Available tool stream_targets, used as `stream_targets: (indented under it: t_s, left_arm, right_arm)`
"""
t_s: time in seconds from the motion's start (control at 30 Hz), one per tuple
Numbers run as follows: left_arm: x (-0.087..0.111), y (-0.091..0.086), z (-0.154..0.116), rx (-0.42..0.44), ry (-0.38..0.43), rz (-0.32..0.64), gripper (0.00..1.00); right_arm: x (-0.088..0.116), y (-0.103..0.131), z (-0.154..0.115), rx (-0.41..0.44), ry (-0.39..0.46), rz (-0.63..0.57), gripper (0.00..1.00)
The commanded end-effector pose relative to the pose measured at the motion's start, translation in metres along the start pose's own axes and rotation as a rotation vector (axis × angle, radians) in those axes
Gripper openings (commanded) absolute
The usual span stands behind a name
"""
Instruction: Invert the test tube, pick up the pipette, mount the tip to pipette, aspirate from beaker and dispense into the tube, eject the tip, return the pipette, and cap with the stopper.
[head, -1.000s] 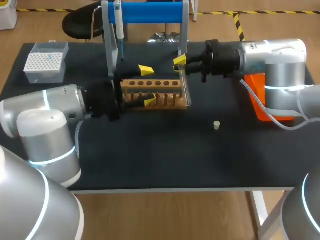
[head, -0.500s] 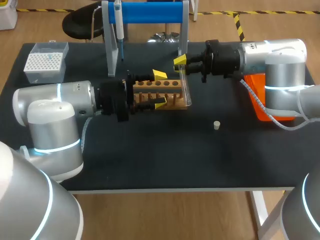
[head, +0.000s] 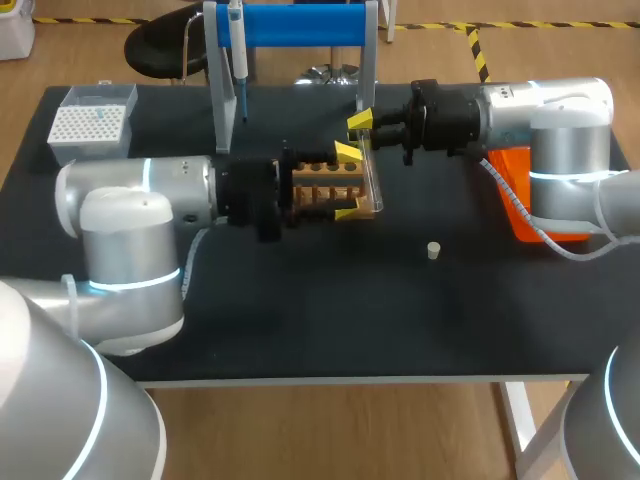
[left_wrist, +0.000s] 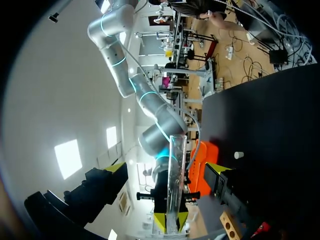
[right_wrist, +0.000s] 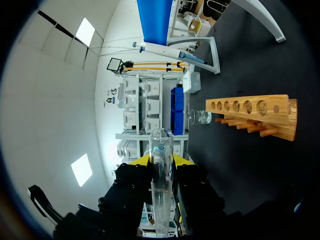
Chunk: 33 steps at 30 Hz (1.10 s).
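Observation:
A clear test tube (head: 372, 170) is held level at the right end of the wooden rack (head: 318, 187). My right gripper (head: 361, 122) is shut on one end of it. In the right wrist view the tube (right_wrist: 161, 180) runs between the right gripper's (right_wrist: 162, 159) yellow tips. My left gripper (head: 348, 182) is open over the rack. Its fingers stand on either side of the tube (left_wrist: 175, 180) without touching; in its wrist view the left gripper (left_wrist: 166, 168) faces the tube. The pipette (head: 238, 55) hangs on the blue stand (head: 300, 24). A small stopper (head: 433, 250) lies on the mat.
A tip box (head: 92, 122) stands at the table's far left. An orange box (head: 530, 205) sits under my right arm. A glass beaker (right_wrist: 202, 117) shows beyond the rack (right_wrist: 255, 112) in the right wrist view. The front half of the mat holds only the stopper.
My left arm has slid right along the rack, bringing its open fingers to either side of the tube. The right arm and the tube have stayed still.

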<state>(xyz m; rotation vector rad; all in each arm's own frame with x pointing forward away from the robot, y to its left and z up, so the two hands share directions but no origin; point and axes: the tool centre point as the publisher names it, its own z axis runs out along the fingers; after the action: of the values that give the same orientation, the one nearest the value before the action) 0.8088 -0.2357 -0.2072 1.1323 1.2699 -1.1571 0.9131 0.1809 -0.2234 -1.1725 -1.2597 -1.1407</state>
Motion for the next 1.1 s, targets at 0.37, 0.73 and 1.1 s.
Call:
stream_targets:
  t_s: [0.37,0.73,1.1]
  left_arm:
    - [-0.002,0.002,0.021,0.001,0.009,0.056,0.97]
    - [-0.001,0.002,0.028,-0.014,0.007,0.077,0.88]
    - [0.002,0.003,0.032,0.003,0.008,0.055,0.83]
  right_arm:
    - [0.001,0.000,0.000,0.000,-0.004,0.000,0.00]
    - [0.001,0.000,0.000,0.000,-0.004,0.000,0.00]
    - [0.001,0.000,0.000,0.000,-0.004,0.000,0.00]
